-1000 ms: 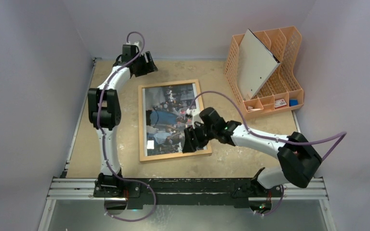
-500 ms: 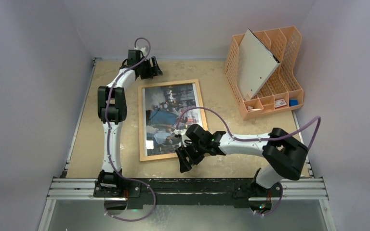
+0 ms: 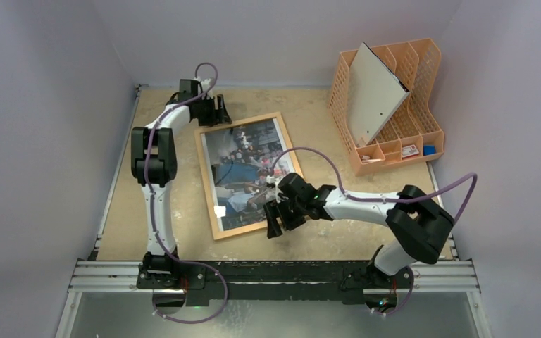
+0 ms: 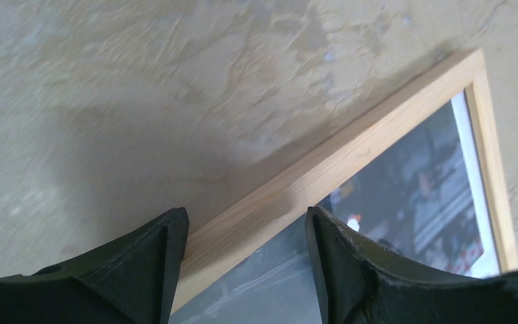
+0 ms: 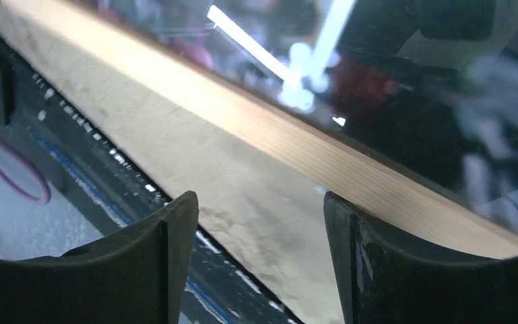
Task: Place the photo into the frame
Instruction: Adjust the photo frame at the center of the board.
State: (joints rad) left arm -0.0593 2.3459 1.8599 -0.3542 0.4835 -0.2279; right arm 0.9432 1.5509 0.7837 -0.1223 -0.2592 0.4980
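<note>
Top view: the photo point(image 3: 243, 172) appears seated in the frame point(image 3: 206, 184), which lies skewed between your left claw point(image 3: 215, 113) and right claw point(image 3: 276, 220).
Left wrist: claw open, holding nothing; the frame's rail point(image 4: 351, 155) runs just ahead of it, so nudge gently.
Right wrist: claw open and empty; the rail point(image 5: 297, 142) is just beyond the fingertips, so push low.

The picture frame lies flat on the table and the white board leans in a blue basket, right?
No: the basket is orange, not blue, as the top external view shows. The frame lies flat; the white board leans in that basket.
</note>
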